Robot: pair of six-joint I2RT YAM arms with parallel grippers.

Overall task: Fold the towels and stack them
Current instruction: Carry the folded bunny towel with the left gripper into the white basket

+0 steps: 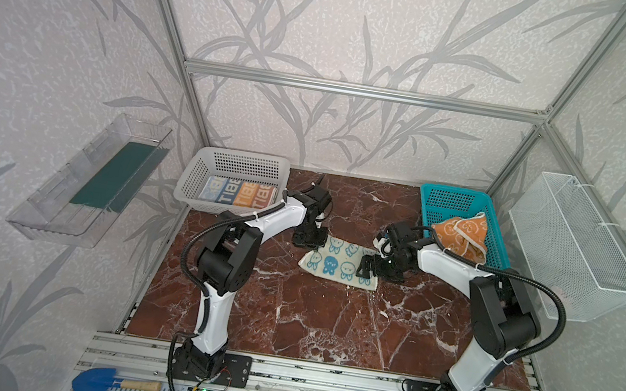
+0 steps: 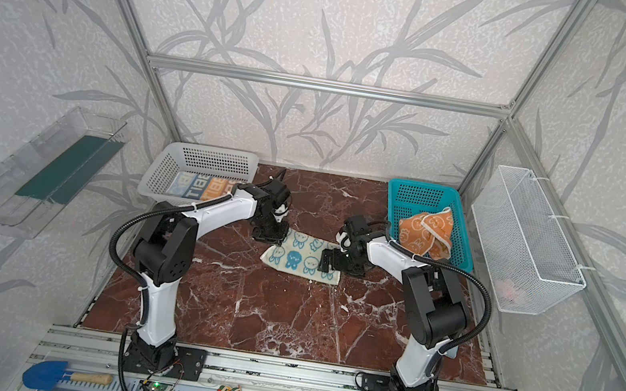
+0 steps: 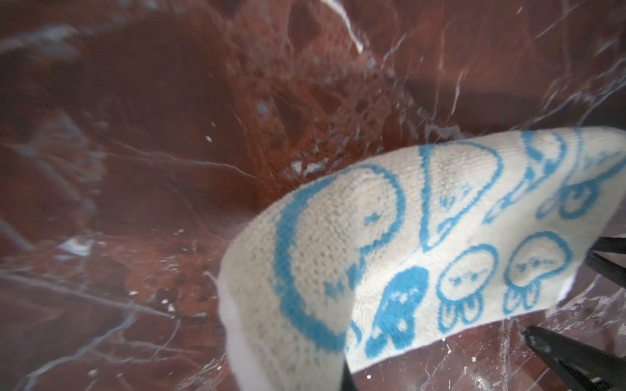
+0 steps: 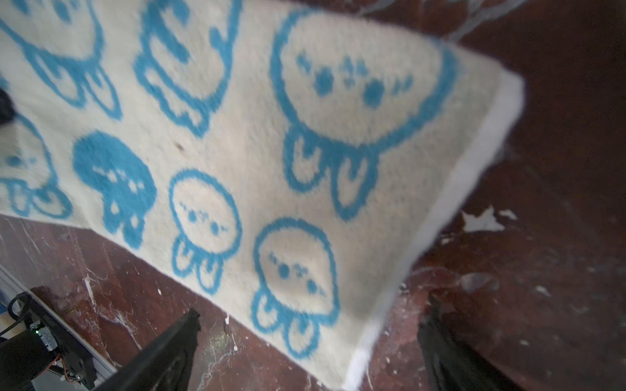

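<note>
On the red-brown marble table, near its middle, the cream-and-blue towel is laid out, a little turned against the table's edges; its rabbits are drawn in blue outline, and one of them is filled in solid blue. At the far left corner of this towel the left gripper is set, and its jaws are closed together on the cloth; in the left wrist view this end of the towel is seen lifted off the marble and curved up toward the camera, while the rest is lying flat. At the right end of the same towel the right gripper is placed, with its jaws spread wide and nothing held between them; in the right wrist view its two dark fingers are seen on either side of a corner of the towel, but it cannot be told if the cloth is touched by them. At the back left of the table the white basket is standing, and the striped towel is lying folded and flat inside it; at the back right the teal basket is standing, and the orange towel is left crumpled inside it, well apart from both grippers.
</note>
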